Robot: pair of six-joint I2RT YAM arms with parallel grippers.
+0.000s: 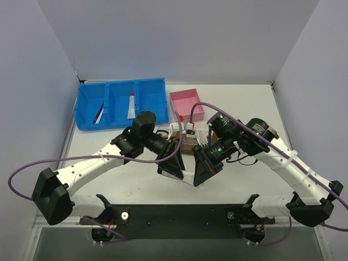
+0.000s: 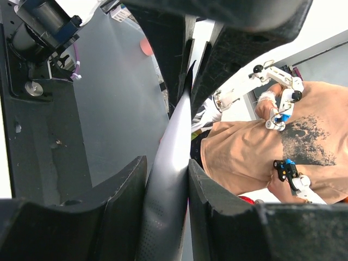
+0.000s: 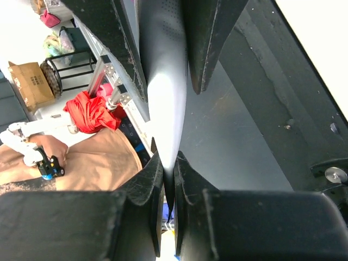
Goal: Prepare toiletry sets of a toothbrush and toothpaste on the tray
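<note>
Both grippers meet over the near middle of the table and share one white toothpaste tube [image 1: 188,175]. My left gripper [image 1: 173,165] is shut on the tube's thick body [image 2: 168,163]. My right gripper [image 1: 203,163] is shut on its flat tapered end [image 3: 166,109]. Just behind them lies the brown wooden tray [image 1: 188,143], mostly hidden by the grippers, with clear cups [image 1: 176,130] holding white tubes and thin brushes. Another white tube with a red cap [image 1: 131,106] lies in the blue bin.
The blue compartmented bin [image 1: 120,87] stands at the back left, with a dark stick-like item [image 1: 99,114] in its left part. A pink square box [image 1: 186,103] stands behind the tray. White walls close in the table's sides and back.
</note>
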